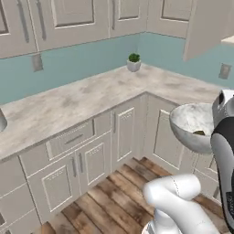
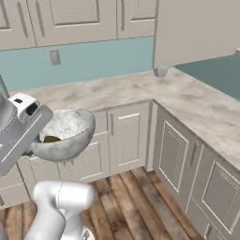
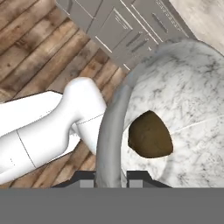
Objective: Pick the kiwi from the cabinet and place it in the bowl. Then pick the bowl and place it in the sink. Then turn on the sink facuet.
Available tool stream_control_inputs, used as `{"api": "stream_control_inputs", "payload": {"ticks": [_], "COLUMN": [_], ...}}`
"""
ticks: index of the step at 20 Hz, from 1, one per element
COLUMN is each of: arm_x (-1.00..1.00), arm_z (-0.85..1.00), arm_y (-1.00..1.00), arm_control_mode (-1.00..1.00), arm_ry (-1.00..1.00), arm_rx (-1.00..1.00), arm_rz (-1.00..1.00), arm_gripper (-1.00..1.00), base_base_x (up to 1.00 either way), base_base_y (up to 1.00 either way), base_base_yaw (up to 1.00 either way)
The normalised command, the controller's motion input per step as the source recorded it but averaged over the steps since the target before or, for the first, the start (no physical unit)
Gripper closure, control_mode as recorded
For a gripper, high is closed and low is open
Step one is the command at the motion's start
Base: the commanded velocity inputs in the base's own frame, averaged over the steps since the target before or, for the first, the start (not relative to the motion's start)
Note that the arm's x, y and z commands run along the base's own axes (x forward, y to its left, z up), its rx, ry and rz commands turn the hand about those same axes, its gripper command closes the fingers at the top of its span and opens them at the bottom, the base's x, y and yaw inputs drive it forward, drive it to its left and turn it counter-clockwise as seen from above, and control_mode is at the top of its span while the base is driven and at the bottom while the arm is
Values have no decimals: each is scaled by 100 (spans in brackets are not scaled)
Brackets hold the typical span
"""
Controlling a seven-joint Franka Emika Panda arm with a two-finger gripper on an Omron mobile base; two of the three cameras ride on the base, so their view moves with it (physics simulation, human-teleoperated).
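Marbled bowl [image 3: 183,92] roughly upright, mouth facing up; fingers [image 3: 111,178] clamped on rim; kiwi [image 3: 150,134] inside.

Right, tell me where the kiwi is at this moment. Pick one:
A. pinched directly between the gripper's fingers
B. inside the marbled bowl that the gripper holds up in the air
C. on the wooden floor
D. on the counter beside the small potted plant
B: the hand view shows the kiwi lying inside the bowl, whose rim the gripper clamps, with the bowl carried above the floor.
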Motion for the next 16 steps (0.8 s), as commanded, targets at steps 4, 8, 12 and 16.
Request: {"api": "stream_control_inputs", "payload": {"ticks": [4, 8, 12, 16], "arm_x": [0, 0, 0, 0], "arm_z": [0, 0, 0, 0], "arm_y": [0, 0, 0, 0], "arm_control_mode": [100, 100, 100, 100], "arm_ry": [0, 0, 0, 0], "arm_rx": [0, 0, 0, 0], "arm_rz": [0, 0, 0, 0], "arm_gripper": [100, 100, 100, 100], "base_base_x": [6, 24, 33, 46], "base_base_y": [27, 41, 40, 37], "base_base_yaw": [80, 73, 73, 72]}}
